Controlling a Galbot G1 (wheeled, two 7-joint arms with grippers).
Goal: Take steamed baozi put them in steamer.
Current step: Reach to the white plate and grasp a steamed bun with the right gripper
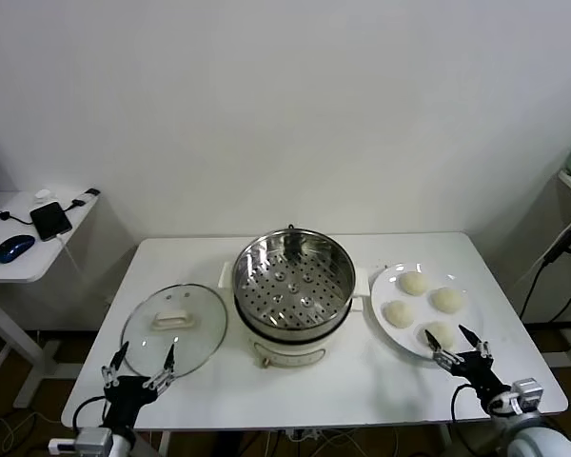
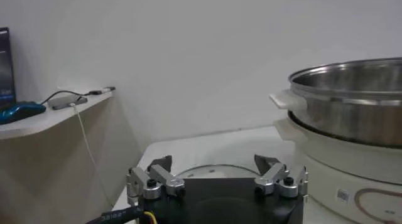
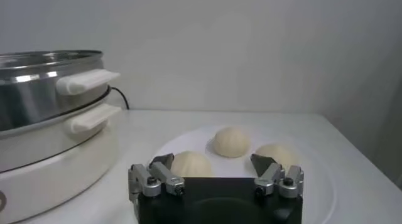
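Observation:
The steamer (image 1: 293, 286), a shiny steel pot with a perforated tray and cream base, stands open and empty at the table's middle. Several cream-white baozi lie on a white plate (image 1: 384, 289) to its right; the nearest one (image 1: 441, 333) sits at the plate's front. My right gripper (image 1: 460, 347) is open, raised above the plate's front edge, just short of that baozi. In the right wrist view the gripper (image 3: 213, 162) faces three baozi (image 3: 191, 164), with the steamer (image 3: 44, 87) beside. My left gripper (image 1: 143, 369) is open and empty at the glass lid's front edge.
The glass lid (image 1: 174, 328) with a cream handle lies flat left of the steamer; it also shows in the left wrist view (image 2: 213, 172). A side desk (image 1: 19, 243) with a mouse and phone stands far left. A cable (image 1: 555, 252) hangs at the right.

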